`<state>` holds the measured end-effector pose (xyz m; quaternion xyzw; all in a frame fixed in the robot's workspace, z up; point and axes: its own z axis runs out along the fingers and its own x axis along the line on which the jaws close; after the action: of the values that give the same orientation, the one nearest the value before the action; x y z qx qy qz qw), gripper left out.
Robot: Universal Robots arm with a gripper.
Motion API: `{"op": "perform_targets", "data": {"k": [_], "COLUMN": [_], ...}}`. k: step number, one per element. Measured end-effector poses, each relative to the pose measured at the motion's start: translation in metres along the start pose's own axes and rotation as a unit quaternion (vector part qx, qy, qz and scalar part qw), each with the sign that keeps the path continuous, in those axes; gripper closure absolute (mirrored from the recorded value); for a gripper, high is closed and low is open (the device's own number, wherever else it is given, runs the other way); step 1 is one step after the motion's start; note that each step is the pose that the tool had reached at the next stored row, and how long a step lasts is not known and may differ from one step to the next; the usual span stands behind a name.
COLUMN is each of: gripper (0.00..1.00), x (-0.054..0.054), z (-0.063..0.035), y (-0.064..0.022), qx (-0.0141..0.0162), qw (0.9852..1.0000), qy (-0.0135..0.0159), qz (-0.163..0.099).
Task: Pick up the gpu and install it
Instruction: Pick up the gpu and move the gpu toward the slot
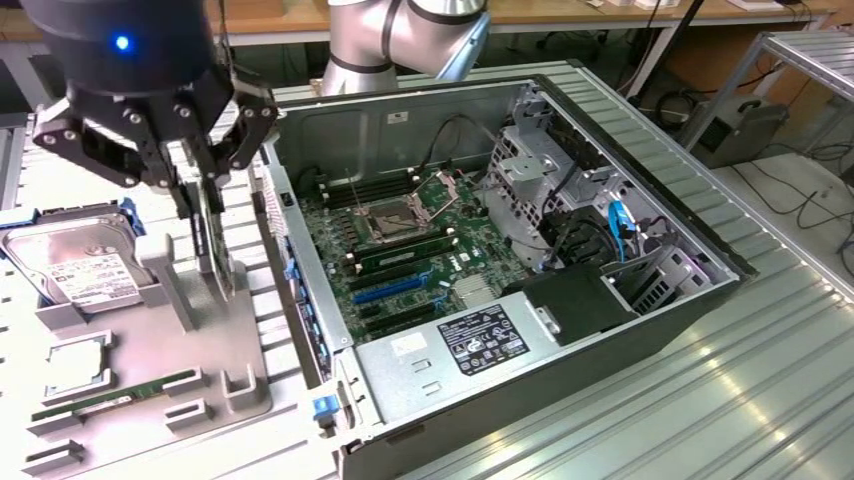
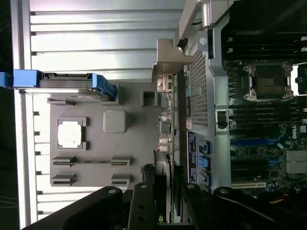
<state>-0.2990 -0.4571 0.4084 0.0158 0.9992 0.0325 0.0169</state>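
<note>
A ribbed metal table (image 1: 747, 400) of long pale slats carries the work, and bright light from above glares white off the slats along its edge on the exterior view's right. In the wrist view, the table's slats (image 2: 96, 28) gleam the same way, almost washed out. Beyond the table runs a wooden bench (image 1: 574, 12) on white legs, with a brown board (image 1: 701, 65) under it. Off the table's corner, toward the exterior view's right, stands a grey metal frame (image 1: 801, 45). Below that frame, beside the table, a dark box (image 1: 734, 130) sits on the pale floor (image 1: 787, 180), where black cables (image 1: 817, 205) trail loosely.
</note>
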Motion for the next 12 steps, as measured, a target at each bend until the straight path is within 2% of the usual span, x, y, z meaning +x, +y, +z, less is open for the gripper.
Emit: {"op": "perform_targets", "data": {"k": [5,8,12], "gripper": [0.74,0.74,0.74], "x": [-0.018,-0.033,-0.052], "z": [-0.0249,-0.0394,-0.0503], "y": [-0.0007,-0.0001,0.0012], "qx": [-0.0002,-0.0008,-0.0021], "qw": [1.0000,1.0000,0.9999], "qy": [0.0054,0.0097,0.0152], "qz": [0.000,0.000,0.001]}}
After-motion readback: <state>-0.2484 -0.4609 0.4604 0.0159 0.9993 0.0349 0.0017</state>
